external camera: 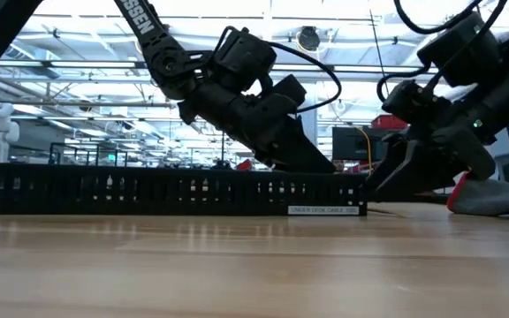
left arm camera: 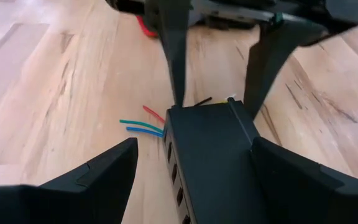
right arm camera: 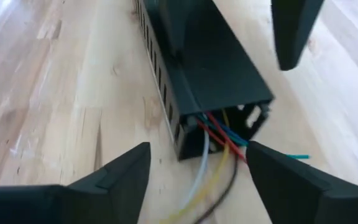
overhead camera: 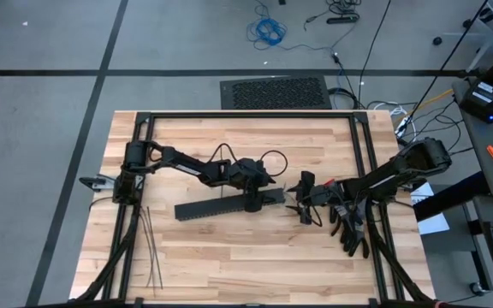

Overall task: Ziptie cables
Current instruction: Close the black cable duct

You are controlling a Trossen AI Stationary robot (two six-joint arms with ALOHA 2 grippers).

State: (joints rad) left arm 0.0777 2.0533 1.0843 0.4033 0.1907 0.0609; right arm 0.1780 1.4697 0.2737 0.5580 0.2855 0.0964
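High view. Left claw [overhead camera: 268, 195] sits over the near end of the long black duct [overhead camera: 221, 206], its fingers either side of the duct, spread wide and straddling it rather than pinching. Right claw [overhead camera: 308, 204] is just beyond that same duct end, facing the left claw, with only a small gap between them. Cables [overhead camera: 296, 208] show only as a thin dark tangle between duct end and right claw. Zipties [overhead camera: 150, 248] lie well apart from both claws, near the desk [overhead camera: 255, 257] edge on the left arm's side, as several thin dark strips. A pair of dark gloves [overhead camera: 351, 229] lies just behind the right claw.

Low view. The duct [external camera: 175, 193] lies flat on the desk. The left arm comes down onto its end; the right arm descends just beyond it. Fingertips are not clear here.

Left wrist view. Left claw [left arm camera: 194, 165] is apart, the duct [left arm camera: 210, 155] filling the space between its fingers. Red, green and blue cable ends [left arm camera: 145, 123] poke out beside the duct end. The right claw's two fingers [left arm camera: 178, 56] stand just past that end, apart.

Right wrist view. Right claw [right arm camera: 197, 171] is apart, gripping nothing. The cables [right arm camera: 219, 146], red, blue, white, yellow and black, trail out of the open duct [right arm camera: 210, 68] end and pass between its fingers.
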